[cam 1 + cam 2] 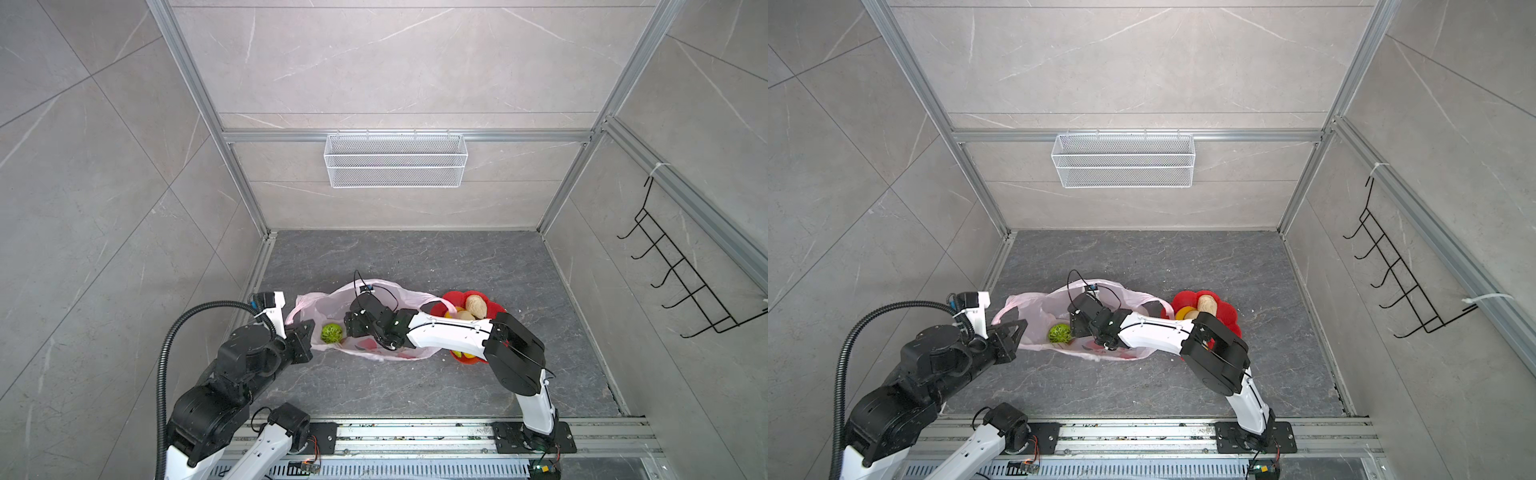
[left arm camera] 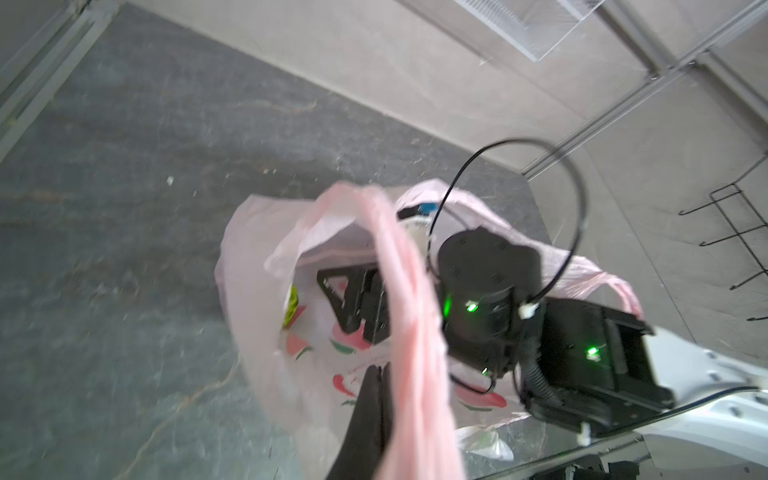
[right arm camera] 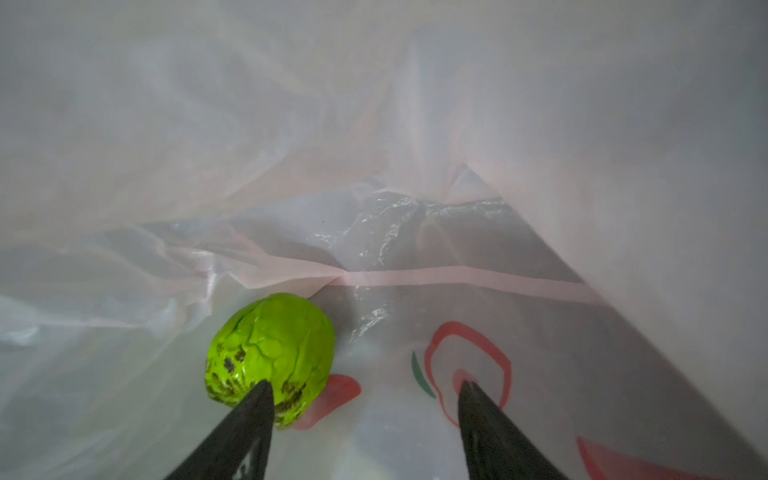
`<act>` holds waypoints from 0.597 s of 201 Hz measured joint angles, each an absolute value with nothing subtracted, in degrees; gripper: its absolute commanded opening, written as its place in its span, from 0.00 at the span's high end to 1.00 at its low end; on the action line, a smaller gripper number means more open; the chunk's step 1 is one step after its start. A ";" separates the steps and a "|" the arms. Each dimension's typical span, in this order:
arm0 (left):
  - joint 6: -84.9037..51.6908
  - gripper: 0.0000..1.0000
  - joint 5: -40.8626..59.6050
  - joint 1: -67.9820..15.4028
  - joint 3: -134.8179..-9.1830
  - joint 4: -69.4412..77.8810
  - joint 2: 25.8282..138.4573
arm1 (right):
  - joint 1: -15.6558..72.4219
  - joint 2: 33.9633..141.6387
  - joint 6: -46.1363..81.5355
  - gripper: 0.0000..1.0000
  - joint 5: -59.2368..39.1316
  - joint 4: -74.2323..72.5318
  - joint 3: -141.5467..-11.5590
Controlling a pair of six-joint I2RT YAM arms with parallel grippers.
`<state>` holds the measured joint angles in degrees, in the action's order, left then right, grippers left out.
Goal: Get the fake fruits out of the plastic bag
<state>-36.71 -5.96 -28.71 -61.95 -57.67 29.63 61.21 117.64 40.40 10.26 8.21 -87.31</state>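
While it lies on the dark stone-patterned table (image 1: 415,390), the thin, translucent pale-pink plastic bag (image 1: 322,303) has its mouth held up at the edge by the left gripper (image 1: 308,330), and the right gripper (image 1: 351,328) reaches inside it, just beside the bumpy green ball (image 1: 331,333); a beige lumpy piece (image 1: 476,305) sits in the red flower-shaped dish (image 1: 494,309) next to the bag. Both top views agree on this: the plastic bag (image 1: 1034,307), the bumpy green ball (image 1: 1059,333) within it, the left gripper (image 1: 1021,326) at its rim and the right gripper (image 1: 1077,326) in its mouth. Seen from the left wrist, the left gripper (image 2: 376,372) has its fingers pressed together on the plastic bag's (image 2: 249,257) pink handle strip, though blur softens the contact. Seen from the right wrist, the right gripper (image 3: 365,395) has its fingers spread wide and holds nothing; one fingertip overlaps the bumpy green ball (image 3: 270,353), which rests on the bag's (image 3: 415,124) printed bottom.
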 measured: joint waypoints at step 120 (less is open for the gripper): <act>-54.37 1.00 -16.32 -28.71 -65.39 -85.84 41.04 | 63.16 120.73 34.41 0.23 5.69 17.15 -96.29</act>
<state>-54.37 -16.32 -28.71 -65.39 -85.84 41.04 63.16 120.73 34.41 5.69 17.15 -96.29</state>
